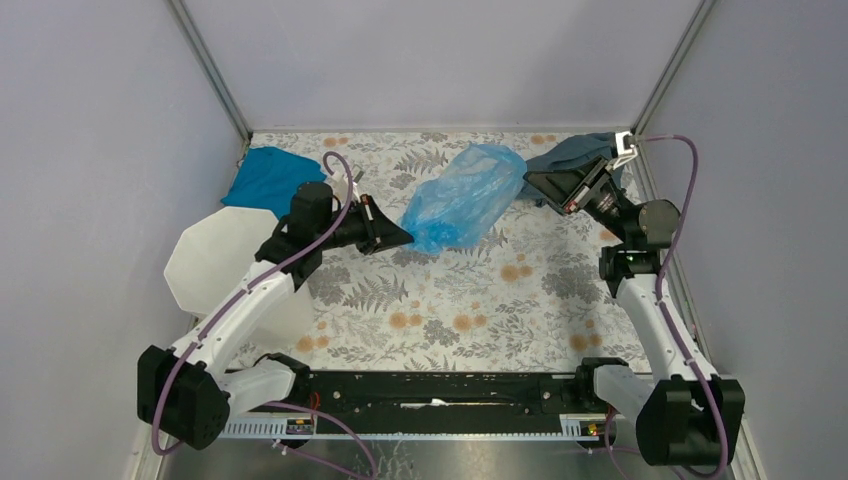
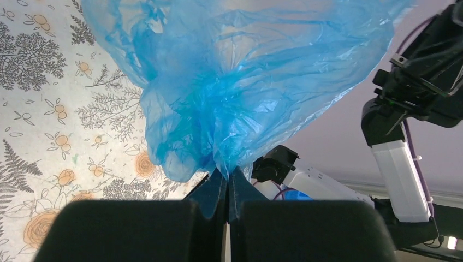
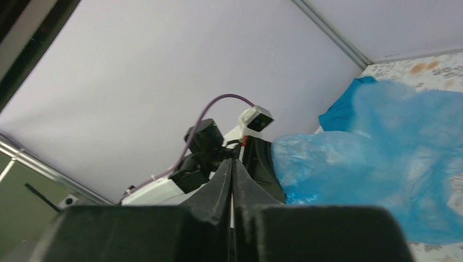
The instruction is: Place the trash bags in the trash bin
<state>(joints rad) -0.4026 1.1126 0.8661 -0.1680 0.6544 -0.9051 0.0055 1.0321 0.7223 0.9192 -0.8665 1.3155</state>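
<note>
A: Floral-print tablecloth (image 1: 470, 310) between grey walls (image 1: 430, 60). How many bags?
B: One thin translucent light-blue plastic bag (image 1: 462, 195), mid-table toward the back, its near end pinched in the left gripper (image 1: 405, 238).
A: And the right gripper (image 1: 532, 180)?
B: Fingers pressed together beside the bag's far end, nothing visible between them.
A: Anything else?
B: One white faceted plastic bin (image 1: 215, 260) at left. Two cloths at the back: one teal-blue cloth (image 1: 268, 178), one grey-blue cloth (image 1: 575, 155).
</note>
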